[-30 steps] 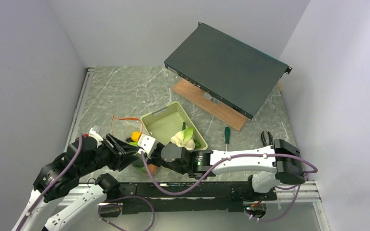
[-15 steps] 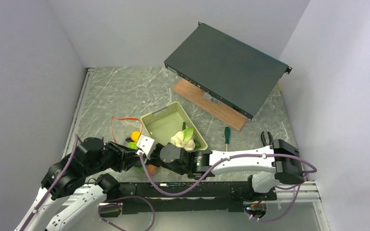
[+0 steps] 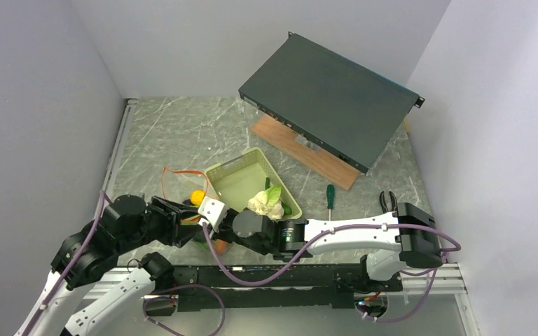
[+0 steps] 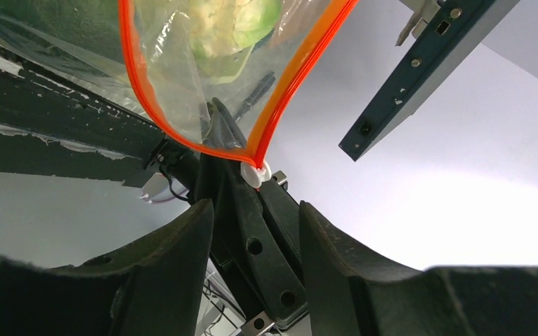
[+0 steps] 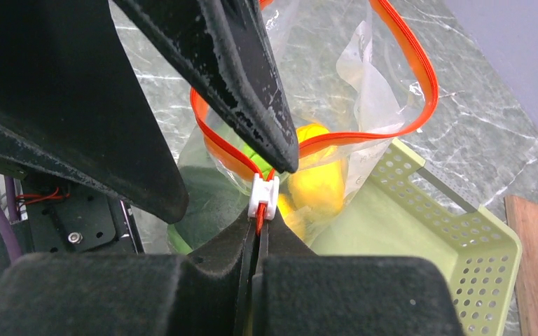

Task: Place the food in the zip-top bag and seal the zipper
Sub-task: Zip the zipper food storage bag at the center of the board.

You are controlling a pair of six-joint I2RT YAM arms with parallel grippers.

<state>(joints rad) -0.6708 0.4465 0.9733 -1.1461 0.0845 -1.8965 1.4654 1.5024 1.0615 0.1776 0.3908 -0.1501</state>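
The clear zip-top bag lies slumped at the near left of the table, its mouth gaping. Its red-orange zipper loops open above it. Through the plastic I see a yellow piece of food and a green one. My right gripper is shut on the zipper's end, just behind the white slider. Facing it, my left gripper is open, its fingers straddling the right fingertips just short of the slider. A white cauliflower sits in the green basket.
The basket lies right of the bag. A dark flat equipment case leans on a wooden board at the back right. A green-handled screwdriver and pliers lie at the right. Grey walls close in both sides.
The left gripper's jaws narrowed, then widened again, while its wrist rolled and shifted slightly at the bag's corner. The right arm kept still, holding the zipper end.
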